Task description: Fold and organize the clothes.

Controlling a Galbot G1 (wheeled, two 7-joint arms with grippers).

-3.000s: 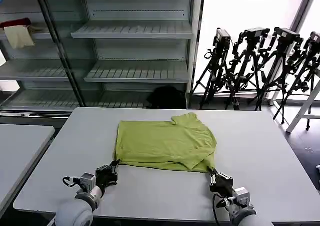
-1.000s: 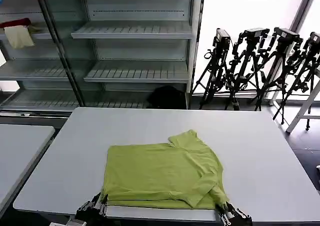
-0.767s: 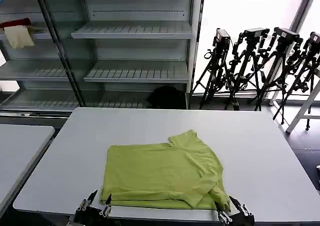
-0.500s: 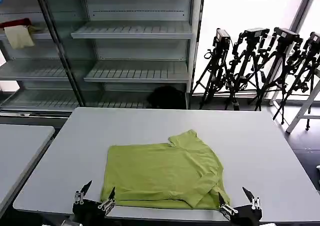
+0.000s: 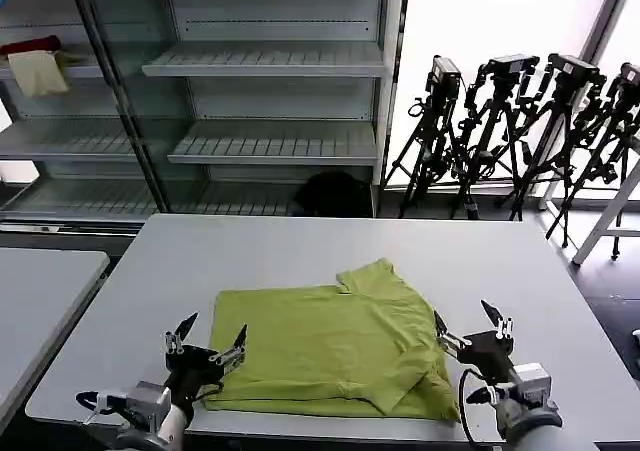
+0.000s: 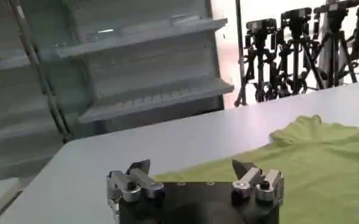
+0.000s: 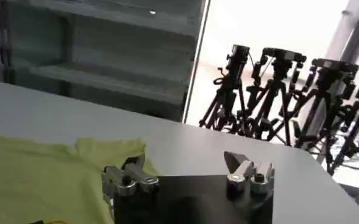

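The clothes [image 5: 325, 346] are one lime yellow-green T-shirt, folded into a rough rectangle near the grey table's front edge, with a sleeve poking out at its far side. The same fabric shows in the left wrist view [image 6: 325, 164] and the right wrist view [image 7: 39, 176]. My left gripper [image 5: 207, 336] hovers open just above the shirt's front left corner, holding nothing. Beside the front right corner, my right gripper [image 5: 469, 326] is open and raised off the table, also with nothing between its fingers.
The grey table [image 5: 520, 261] has bare surface beyond and to both sides of the shirt. A second table [image 5: 40, 291] stands to the left. Metal shelves [image 5: 270, 66] stand behind, with a cream cloth [image 5: 38, 71] and a red cloth [image 5: 30, 45]. Tripods [image 5: 520, 121] cluster at the back right.
Both grippers dragged the shirt toward the table's front edge, then let go of its front corners, opened, and rose forward over the table.
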